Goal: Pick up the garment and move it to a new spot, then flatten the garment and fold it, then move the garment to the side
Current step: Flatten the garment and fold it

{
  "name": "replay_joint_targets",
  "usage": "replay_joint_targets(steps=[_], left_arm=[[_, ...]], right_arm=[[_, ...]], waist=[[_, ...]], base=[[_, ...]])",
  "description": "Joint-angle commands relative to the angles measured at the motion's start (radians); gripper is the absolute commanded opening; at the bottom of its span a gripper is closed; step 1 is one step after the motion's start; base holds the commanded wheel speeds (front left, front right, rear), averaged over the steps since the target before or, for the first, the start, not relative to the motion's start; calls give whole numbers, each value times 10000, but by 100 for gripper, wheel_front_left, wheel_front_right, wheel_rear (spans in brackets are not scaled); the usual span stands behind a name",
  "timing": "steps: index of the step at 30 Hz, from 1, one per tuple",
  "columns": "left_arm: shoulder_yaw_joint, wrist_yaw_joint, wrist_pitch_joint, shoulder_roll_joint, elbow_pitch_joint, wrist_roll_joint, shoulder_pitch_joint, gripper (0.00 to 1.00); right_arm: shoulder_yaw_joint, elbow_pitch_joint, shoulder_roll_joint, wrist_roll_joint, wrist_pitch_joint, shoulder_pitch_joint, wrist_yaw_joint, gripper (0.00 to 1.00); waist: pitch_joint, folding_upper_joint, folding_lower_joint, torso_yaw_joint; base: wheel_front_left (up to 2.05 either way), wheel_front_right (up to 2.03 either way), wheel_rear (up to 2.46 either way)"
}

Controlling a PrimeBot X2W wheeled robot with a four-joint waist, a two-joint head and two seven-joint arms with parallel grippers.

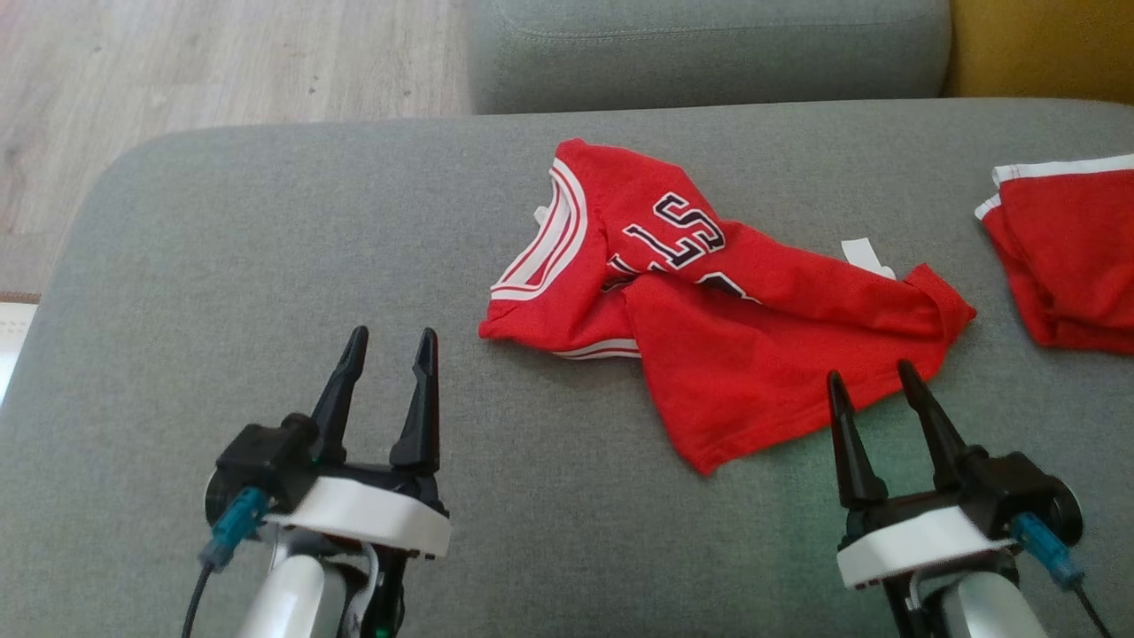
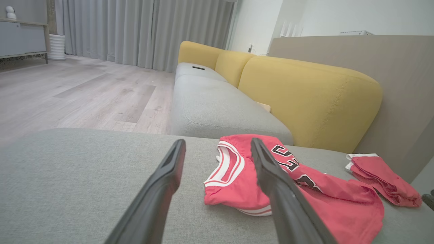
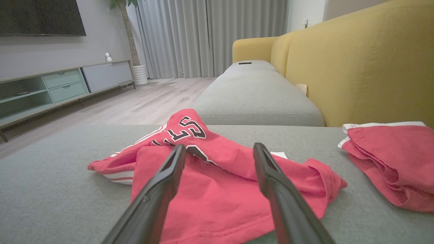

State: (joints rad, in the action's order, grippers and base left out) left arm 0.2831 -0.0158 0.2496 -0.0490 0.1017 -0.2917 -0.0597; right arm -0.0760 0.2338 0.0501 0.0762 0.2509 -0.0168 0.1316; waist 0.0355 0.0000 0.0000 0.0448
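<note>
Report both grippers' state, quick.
Left gripper: open, holding nothing, beside the crumpled red fabric jersey.
Right gripper: open, holding nothing, at that jersey's near edge.

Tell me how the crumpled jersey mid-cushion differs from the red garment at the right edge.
The jersey sprawls crumpled and wide; the red garment is gathered into a compact layered pile. The jersey shows black lettering; the red garment shows no lettering, only a white edge band. Both are red with white trim and lie on the grey cushion.

Head looks down, wrists low and forward, sharing garment
</note>
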Motion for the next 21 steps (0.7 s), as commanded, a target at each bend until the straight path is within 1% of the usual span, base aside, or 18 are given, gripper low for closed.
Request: replay_joint_targets(steps=[1, 6, 8, 10, 16, 18, 21], left_arm=[[-275, 51, 122, -12, -314, 93, -230, 100], [-253, 66, 122, -12, -340, 93, -270, 100], [-192, 101, 122, -12, -322, 102, -370, 100], [-140, 104, 122, -12, -303, 86, -427, 100], [6, 99, 122, -12, -211, 62, -464, 100], [25, 85, 122, -12, -190, 45, -492, 100], [39, 75, 122, -12, -167, 31, -511, 100]], right_arm=[[-202, -452, 1, 16, 107, -247, -9, 100], [-213, -763, 1, -92, 108, -139, -9, 100], [-480, -638, 1, -307, 108, -138, -9, 100], [-765, -349, 1, -584, 45, -143, -9, 100], [-1830, 962, 1, -1048, -759, -319, -9, 100], [-2050, 1457, 1, -1169, -988, -426, -9, 100], [-2310, 2006, 1, -1309, -1032, -660, -9, 100]], waist=[[20, 0, 0, -20], [115, 0, 0, -61], [204, 0, 0, 8], [258, 0, 0, 90], [421, 0, 0, 411], [467, 0, 0, 530], [521, 0, 0, 671]], base=[[0, 0, 0], [0, 0, 0], [0, 0, 0], [0, 0, 0], [0, 0, 0], [0, 0, 0], [0, 0, 0]])
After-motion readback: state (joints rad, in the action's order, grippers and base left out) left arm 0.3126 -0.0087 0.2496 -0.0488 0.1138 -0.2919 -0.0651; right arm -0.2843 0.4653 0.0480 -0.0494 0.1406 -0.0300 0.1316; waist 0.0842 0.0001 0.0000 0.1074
